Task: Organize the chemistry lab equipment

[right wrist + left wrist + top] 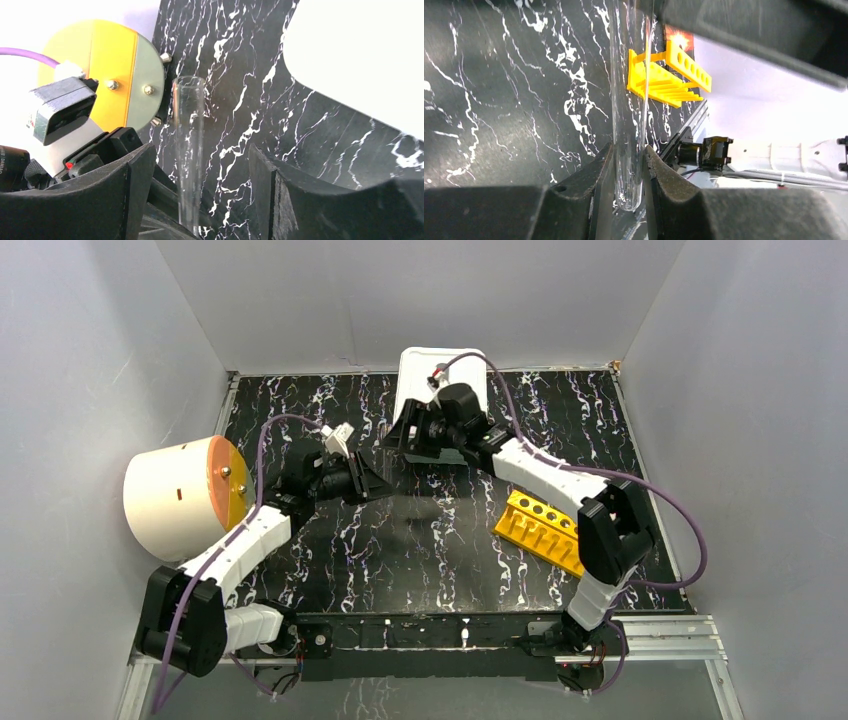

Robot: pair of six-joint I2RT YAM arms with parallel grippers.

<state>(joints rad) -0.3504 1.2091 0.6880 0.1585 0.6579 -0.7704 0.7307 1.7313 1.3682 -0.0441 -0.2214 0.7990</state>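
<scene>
Pinching a clear glass tube (629, 110) near its rounded closed end, the left tool (628, 167) is clamped on it over the black, white-veined bench (440, 550), centre-left in the top view. The right tool (200, 150) gapes wide and holds nothing; the tube shows between its fingers, touching neither. A yellow holed plastic rack (540, 528) lies on the bench at right. Lettering at the lower left of the right wrist view is too small to read.

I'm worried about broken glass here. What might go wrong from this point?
The left gripper pinches the glass tube only near its rounded end, so the tube may tilt or slip. The right gripper is open and faces the tube; closing off-centre might knock or crack it. The yellow rack lies close beside the right arm, which might nudge it.
</scene>
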